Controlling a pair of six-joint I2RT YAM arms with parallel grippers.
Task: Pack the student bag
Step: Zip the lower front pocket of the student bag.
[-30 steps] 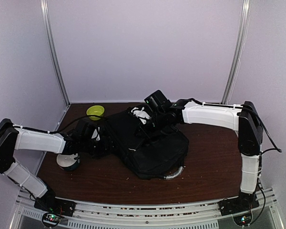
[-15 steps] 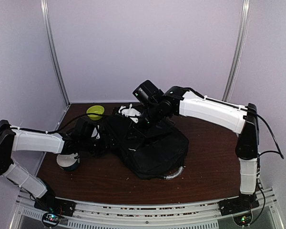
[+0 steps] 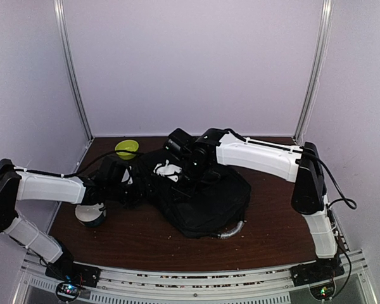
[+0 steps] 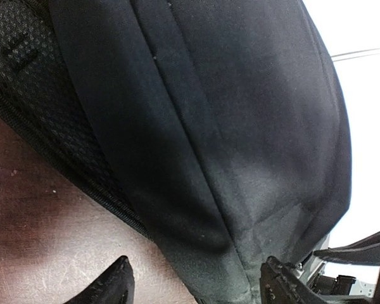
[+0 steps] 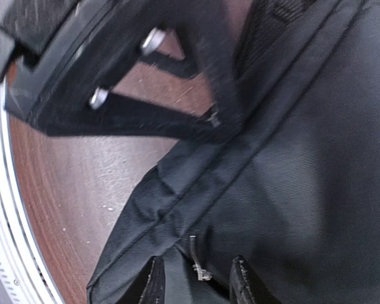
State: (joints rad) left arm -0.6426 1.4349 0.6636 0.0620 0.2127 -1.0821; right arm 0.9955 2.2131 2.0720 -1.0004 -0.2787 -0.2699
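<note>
The student bag (image 3: 206, 196) is a large black backpack lying flat mid-table, its grey curved handle (image 3: 232, 232) at the near edge. My left gripper (image 3: 137, 188) is at the bag's left edge. In the left wrist view (image 4: 196, 288) it is wide open, with a fold of the bag (image 4: 196, 126) between its fingers. My right gripper (image 3: 177, 170) is low over the bag's far left part. In the right wrist view (image 5: 193, 282) its fingers stand close together on bag fabric (image 5: 291, 158) by a metal zipper pull (image 5: 198, 263). A small white thing (image 3: 166, 170) shows beside it; I cannot tell what it is.
A yellow-green bowl (image 3: 126, 148) stands at the back left. A round white and dark object (image 3: 90, 214) sits under my left forearm. Brown table (image 3: 272, 221) shows right of the bag. A black bracket with screws (image 5: 114, 69) crosses the right wrist view.
My right gripper has moved toward the near side and slightly down over the bag's left part, and the white thing moved with it. My left arm has barely moved.
</note>
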